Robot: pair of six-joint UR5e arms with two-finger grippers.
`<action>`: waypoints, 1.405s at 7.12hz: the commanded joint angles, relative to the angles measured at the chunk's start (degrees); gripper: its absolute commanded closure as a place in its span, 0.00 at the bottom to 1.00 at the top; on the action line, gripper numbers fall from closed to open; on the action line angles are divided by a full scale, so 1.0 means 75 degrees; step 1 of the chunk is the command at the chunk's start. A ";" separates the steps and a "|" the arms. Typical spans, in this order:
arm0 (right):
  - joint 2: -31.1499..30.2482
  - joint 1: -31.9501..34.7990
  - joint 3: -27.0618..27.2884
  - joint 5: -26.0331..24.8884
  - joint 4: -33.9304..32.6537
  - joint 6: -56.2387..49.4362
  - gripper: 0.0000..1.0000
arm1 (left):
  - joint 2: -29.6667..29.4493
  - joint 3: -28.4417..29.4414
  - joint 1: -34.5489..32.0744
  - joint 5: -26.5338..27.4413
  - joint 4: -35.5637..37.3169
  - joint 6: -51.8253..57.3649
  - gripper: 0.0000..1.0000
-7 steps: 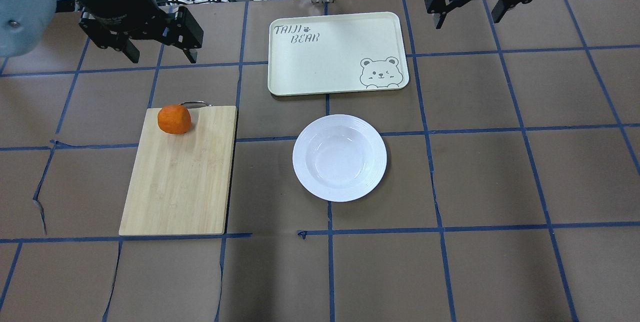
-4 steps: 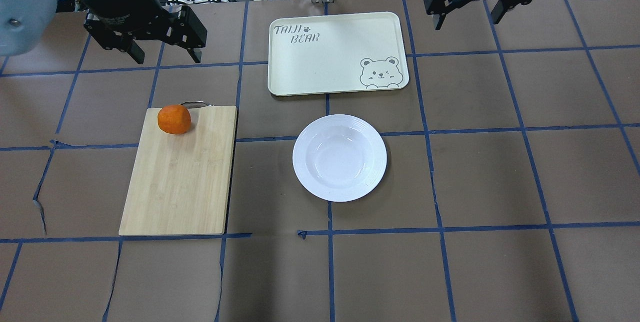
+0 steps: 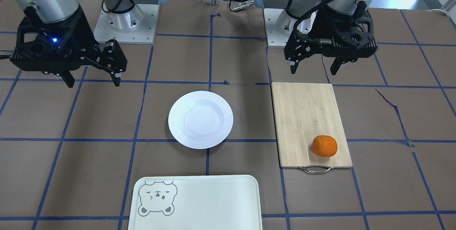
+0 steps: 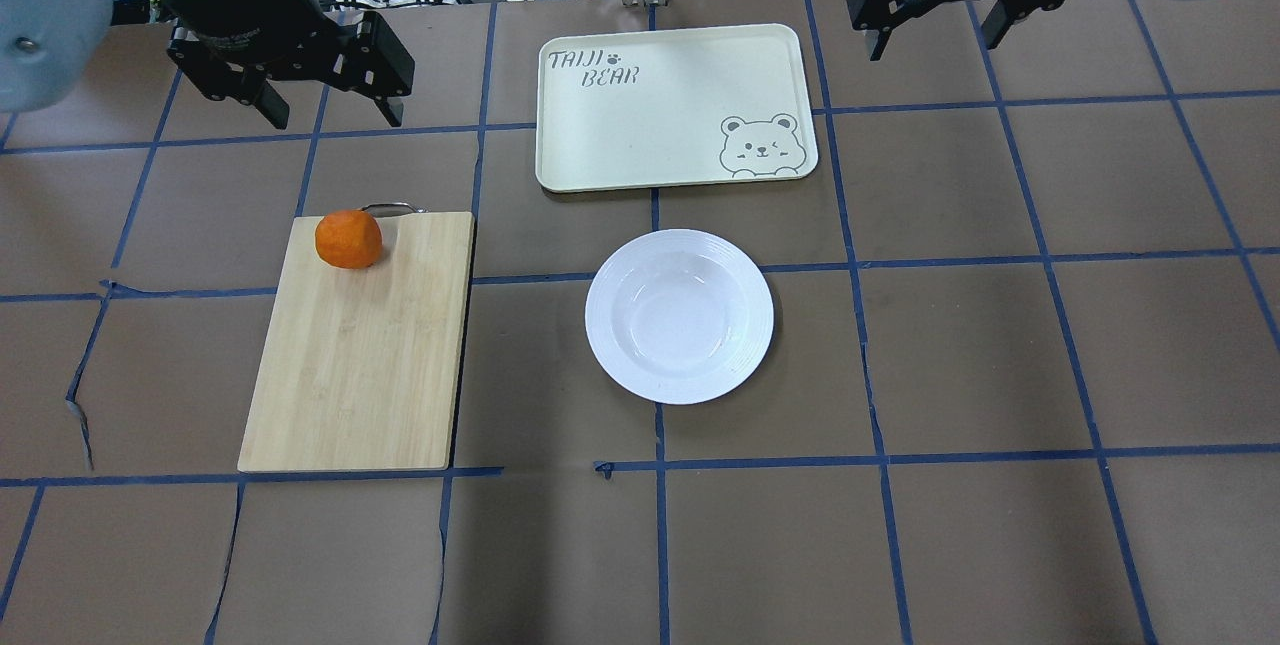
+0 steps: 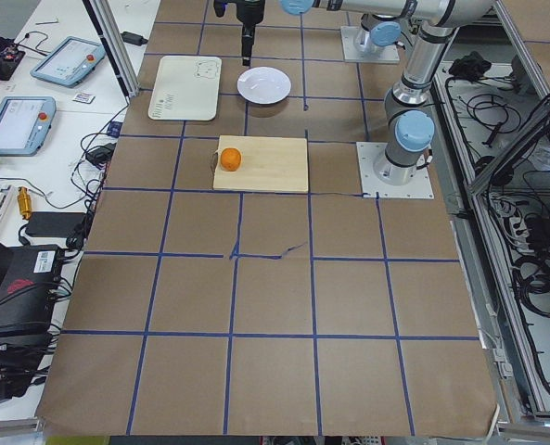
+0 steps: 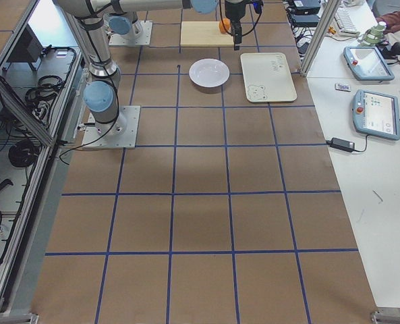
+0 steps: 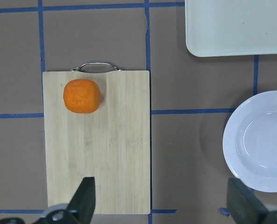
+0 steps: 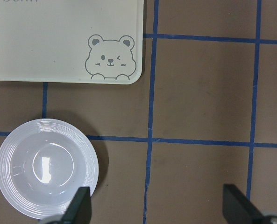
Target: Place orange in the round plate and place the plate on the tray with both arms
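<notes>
Atop bamboo cutting board point(image 4: 360, 355), 11 o'clock corner: bright orange fruit point(image 4: 348, 239). At board's 3 o'clock, glossy white round plate point(image 4: 679, 316); at plate's 12, cream rectangular tray point(image 4: 660, 115). Spread wide: left black claw point(image 4: 332, 117), right black claw point(image 4: 938, 45).

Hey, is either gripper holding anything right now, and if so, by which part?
Nothing is held. The left gripper and the right gripper are open and empty; the orange lies untouched on the cutting board.
</notes>
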 commanded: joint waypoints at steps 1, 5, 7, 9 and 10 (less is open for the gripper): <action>0.0000 -0.0003 0.0000 0.0000 -0.0006 0.0000 0.00 | -0.0092 0.0010 -0.0012 -0.0002 0.0029 0.0004 0.00; 0.0000 -0.0003 0.0011 0.0000 -0.0006 0.0000 0.00 | -0.0524 -0.0258 0.0408 0.0021 0.0041 0.0109 0.00; -0.0012 0.0009 0.0035 0.0000 -0.0006 0.0000 0.00 | -0.1191 -0.0399 0.1097 0.0021 0.0378 0.0667 0.00; -0.0012 -0.0003 0.0035 0.0000 -0.0006 0.0000 0.00 | -0.2163 -0.0808 0.1604 0.0161 0.1733 0.1234 0.00; -0.0012 -0.0003 0.0035 0.0000 -0.0006 0.0000 0.00 | -0.2655 -0.0822 0.1617 0.0173 0.1891 0.1246 0.00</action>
